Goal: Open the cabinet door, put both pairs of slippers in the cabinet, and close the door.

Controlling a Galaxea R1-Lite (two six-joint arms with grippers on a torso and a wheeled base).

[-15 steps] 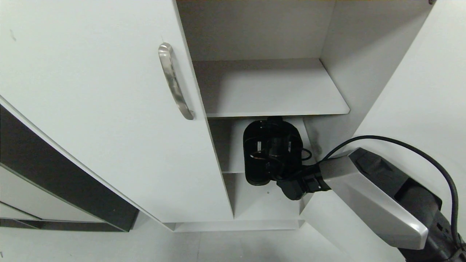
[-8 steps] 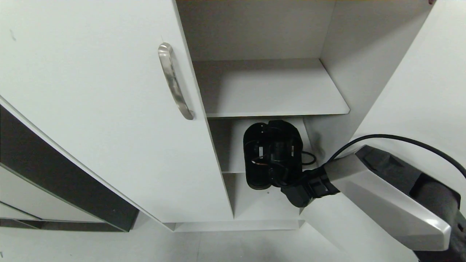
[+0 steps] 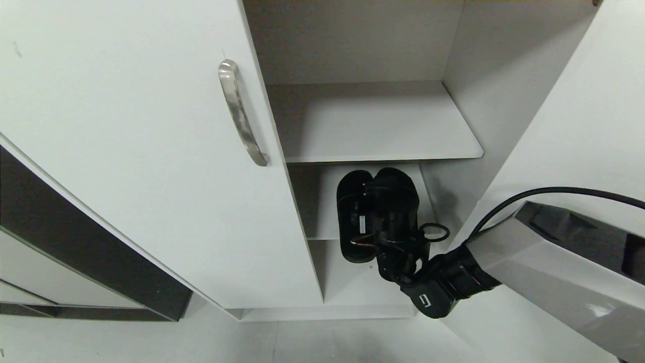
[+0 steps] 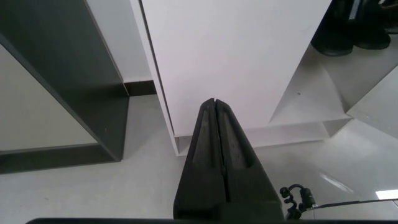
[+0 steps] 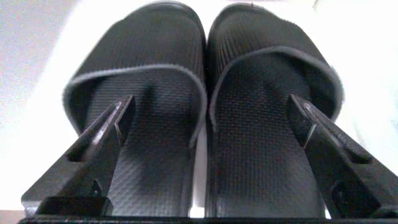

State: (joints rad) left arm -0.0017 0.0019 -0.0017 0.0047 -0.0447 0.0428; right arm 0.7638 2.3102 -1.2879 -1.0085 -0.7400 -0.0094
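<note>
Low in the frame's centre, my right gripper (image 5: 211, 106) gapes wide, gripping nothing, over the black ribbed rubber slippers (image 3: 375, 201), seemingly placed; next I back straight out.

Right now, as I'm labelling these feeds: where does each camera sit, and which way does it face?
Head view: high, looking down into the open cabinet; the right arm shows.
Left wrist view: low, facing the closed door and floor; the shut left gripper shows.
Right wrist view: facing the black slippers up close, past the open right gripper.
Shared: head and right wrist views both show slippers and right gripper.
</note>
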